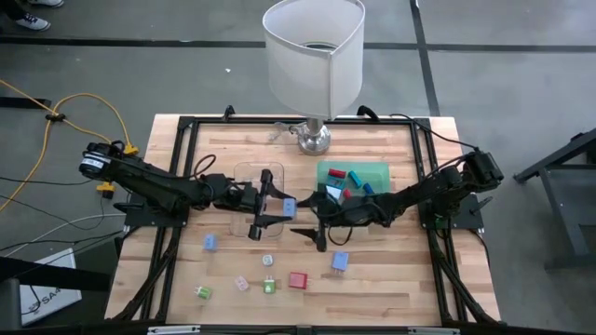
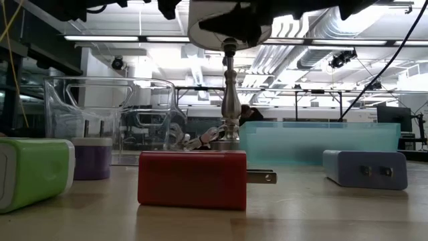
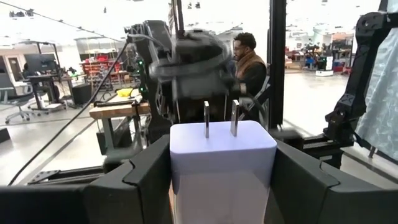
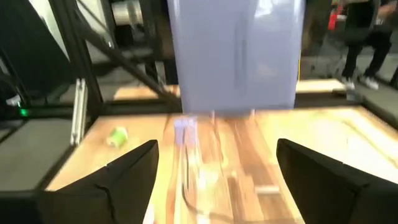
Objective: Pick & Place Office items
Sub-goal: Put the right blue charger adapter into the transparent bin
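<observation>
You're looking at grey concrete floor (image 1: 521, 56) w/ dark seam lines around the wood table (image 1: 372, 279). Yellow cable (image 1: 88, 98) loops on the floor nr the table's far left corner. Beyond the table: open workshop, ceiling strip lights (image 2: 114, 38) & exposed ducts (image 2: 314, 27), desks (image 3: 118, 109), and a person (image 3: 249, 65) standing in a dark jacket.

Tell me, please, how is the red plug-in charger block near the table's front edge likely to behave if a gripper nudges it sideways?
The red charger block lies on a broad flat face, so it would probably slide, not roll. It looks rigid and boxy. Its prongs stick out one end and might catch or pivot it.
</observation>
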Controlling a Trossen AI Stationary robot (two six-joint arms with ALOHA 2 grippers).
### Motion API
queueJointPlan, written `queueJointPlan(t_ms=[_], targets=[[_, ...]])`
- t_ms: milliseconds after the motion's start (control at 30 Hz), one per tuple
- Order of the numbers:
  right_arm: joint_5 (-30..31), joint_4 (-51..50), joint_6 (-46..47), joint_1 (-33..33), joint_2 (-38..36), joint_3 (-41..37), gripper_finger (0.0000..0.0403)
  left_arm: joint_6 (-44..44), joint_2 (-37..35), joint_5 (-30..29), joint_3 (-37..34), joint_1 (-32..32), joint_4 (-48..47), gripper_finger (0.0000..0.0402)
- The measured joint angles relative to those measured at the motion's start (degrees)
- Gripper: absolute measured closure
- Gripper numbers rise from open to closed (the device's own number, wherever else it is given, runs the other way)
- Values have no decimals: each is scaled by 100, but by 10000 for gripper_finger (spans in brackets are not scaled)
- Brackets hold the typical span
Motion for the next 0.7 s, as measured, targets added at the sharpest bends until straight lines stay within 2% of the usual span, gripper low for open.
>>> queueJointPlan(t_ms=[167, 400, 700], targets=[[2, -318, 215, 0, 0, -4, 90, -28, -90, -65, 0, -2, -203, 184], [-14, -415, 332, 30, 0, -4, 90, -94, -691, -567, 0, -2, -1545, 184], [-15, -522, 332, 151, 0, -4, 90, -1314, -1632, -1042, 2, -4, -4317, 184]])
